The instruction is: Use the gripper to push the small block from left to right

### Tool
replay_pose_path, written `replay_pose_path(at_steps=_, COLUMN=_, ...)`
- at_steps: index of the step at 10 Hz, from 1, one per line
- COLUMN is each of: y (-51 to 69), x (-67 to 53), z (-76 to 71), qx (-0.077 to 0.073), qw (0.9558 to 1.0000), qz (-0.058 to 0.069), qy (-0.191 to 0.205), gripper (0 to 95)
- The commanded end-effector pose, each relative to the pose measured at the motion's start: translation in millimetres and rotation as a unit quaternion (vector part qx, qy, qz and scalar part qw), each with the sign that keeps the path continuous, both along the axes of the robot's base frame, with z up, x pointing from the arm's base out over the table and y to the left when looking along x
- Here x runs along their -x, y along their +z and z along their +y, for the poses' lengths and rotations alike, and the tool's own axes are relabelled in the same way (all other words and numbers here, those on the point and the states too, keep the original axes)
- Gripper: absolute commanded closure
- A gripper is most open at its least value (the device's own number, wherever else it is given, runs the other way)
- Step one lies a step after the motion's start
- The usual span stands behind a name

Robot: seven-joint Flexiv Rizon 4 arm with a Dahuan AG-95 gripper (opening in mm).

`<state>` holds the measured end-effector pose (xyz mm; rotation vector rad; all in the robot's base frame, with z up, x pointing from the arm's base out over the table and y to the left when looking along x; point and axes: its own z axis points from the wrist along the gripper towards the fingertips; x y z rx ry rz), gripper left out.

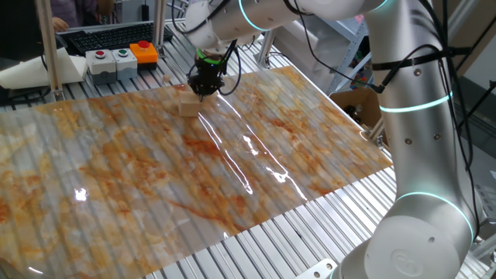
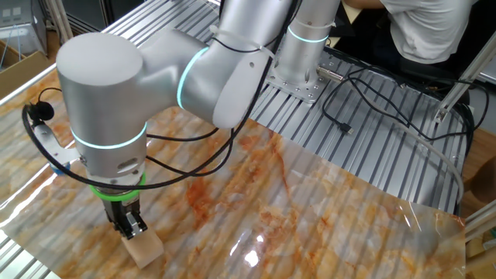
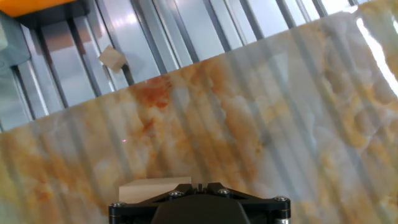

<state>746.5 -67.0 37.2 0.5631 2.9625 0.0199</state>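
Note:
The small block (image 1: 188, 108), a light tan wooden cube, rests on the marbled orange-grey sheet (image 1: 232, 178) near its far edge. My gripper (image 1: 204, 87), black with a green ring, stands upright right beside the block, its tip at or just above the block's far top edge. In the other fixed view the gripper (image 2: 133, 227) comes down at the block's far end. In the hand view the block (image 3: 152, 188) lies just ahead of the gripper's left half. The fingers are together with nothing between them.
A grey button box (image 1: 116, 60) with red, green and orange buttons sits behind the sheet on the slatted table. A tiny tan chip (image 3: 113, 58) lies on the slats beyond the sheet. A cardboard box (image 1: 358, 105) stands at the right. Cables (image 2: 372, 101) run near the arm's base.

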Motion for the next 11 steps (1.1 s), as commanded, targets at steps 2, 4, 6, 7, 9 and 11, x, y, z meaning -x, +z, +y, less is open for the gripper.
replay_pose_path(at_steps=2, y=3.7, x=4.3, z=2.8, qx=0.000, qw=1.0000, qz=-0.001, qy=0.001, gripper=95.0)
replay_pose_path(at_steps=4, y=5.7, x=5.5, z=4.6, qx=-0.005, qw=1.0000, qz=0.001, qy=-0.002, gripper=95.0)
replay_pose_path(at_steps=6, y=6.7, x=5.3, z=5.4, qx=0.000, qw=1.0000, qz=0.006, qy=0.006, gripper=95.0)
replay_pose_path(at_steps=7, y=7.0, x=5.5, z=5.7, qx=0.000, qw=1.0000, qz=0.009, qy=-0.001, gripper=95.0)
replay_pose_path(at_steps=9, y=7.4, x=5.7, z=6.0, qx=-0.006, qw=0.9999, qz=0.008, qy=-0.007, gripper=95.0)
replay_pose_path(at_steps=11, y=10.4, x=7.2, z=8.6, qx=-0.009, qw=0.9998, qz=0.008, qy=-0.018, gripper=95.0)
